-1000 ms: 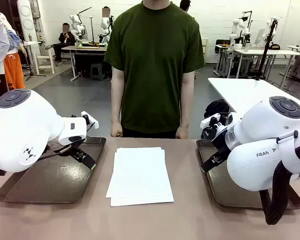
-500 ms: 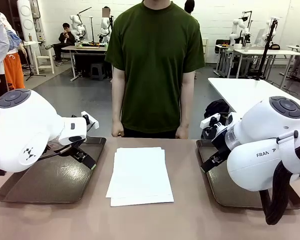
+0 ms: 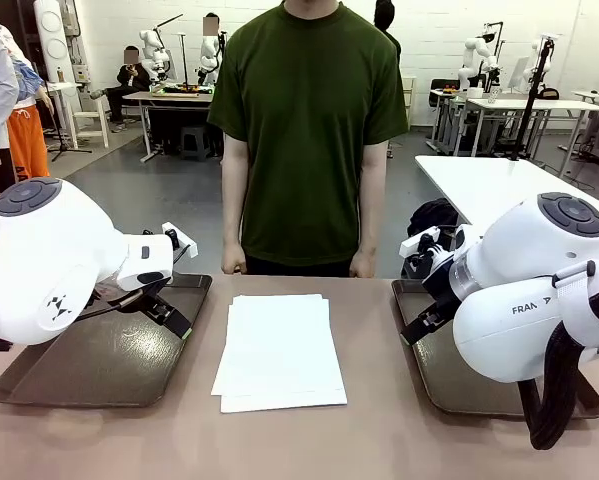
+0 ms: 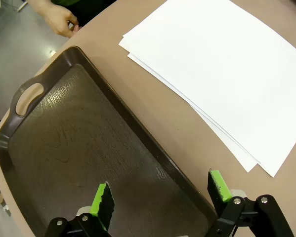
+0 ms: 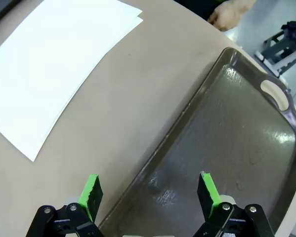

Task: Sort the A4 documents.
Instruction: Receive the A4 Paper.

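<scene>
The paper sheets (image 3: 279, 350) lie stacked on the worktop (image 3: 379, 440) between left tray (image 3: 79, 370) and right tray (image 3: 426, 375); probably light, floppy, slippery (best pinched at a corner); left end effector (image 4: 158, 183) and right end effector (image 5: 148, 178) both gape empty.

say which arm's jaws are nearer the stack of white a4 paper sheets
Left. The left arm hangs over the dark brown tray edge beside the sheets; the right arm hangs over the other tray, a wider gap away.
</scene>
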You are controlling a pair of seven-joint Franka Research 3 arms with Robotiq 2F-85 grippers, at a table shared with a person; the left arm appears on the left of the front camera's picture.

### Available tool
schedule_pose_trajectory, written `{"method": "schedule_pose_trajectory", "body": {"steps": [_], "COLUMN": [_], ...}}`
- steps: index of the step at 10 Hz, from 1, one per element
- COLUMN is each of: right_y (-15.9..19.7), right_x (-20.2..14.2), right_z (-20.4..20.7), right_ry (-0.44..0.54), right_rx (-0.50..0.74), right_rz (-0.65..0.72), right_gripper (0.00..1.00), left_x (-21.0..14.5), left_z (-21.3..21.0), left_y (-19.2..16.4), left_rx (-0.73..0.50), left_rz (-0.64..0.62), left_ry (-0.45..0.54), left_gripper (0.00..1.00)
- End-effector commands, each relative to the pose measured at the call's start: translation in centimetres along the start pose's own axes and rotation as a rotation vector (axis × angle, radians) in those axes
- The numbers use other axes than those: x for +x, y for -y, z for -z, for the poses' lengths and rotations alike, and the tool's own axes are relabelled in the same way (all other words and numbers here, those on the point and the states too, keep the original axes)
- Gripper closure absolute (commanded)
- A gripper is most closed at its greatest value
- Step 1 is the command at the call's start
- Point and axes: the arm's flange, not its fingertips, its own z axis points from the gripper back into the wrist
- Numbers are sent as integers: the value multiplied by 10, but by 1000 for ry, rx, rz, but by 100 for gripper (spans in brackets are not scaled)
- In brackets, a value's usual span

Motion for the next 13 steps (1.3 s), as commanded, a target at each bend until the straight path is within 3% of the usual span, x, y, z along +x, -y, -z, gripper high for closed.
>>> {"method": "schedule_pose_trajectory", "body": {"steps": [1,4,5,7,9,13], "right_y": [0,0,24,67,96,131], "right_x": [0,0,-14,-37,-52,-76], "right_z": [0,0,-22,-51,-76,-114], "right_ry": [0,0,64,137,202,334], "right_rx": [0,0,27,129,177,279], "right_rz": [1,0,9,67,80,94], "right_gripper": [0,0,0,0,0,0], "left_x": [0,0,0,-22,-37,-60], "left_z": [0,0,0,-41,-73,-118], "left_y": [0,0,0,-36,-59,-83], "left_rx": [0,0,0,61,-95,-283], "left_rz": [-1,-1,0,-4,-19,-31], "left_ry": [0,0,0,66,136,234], "left_gripper": [0,0,0,0,0,0]}}
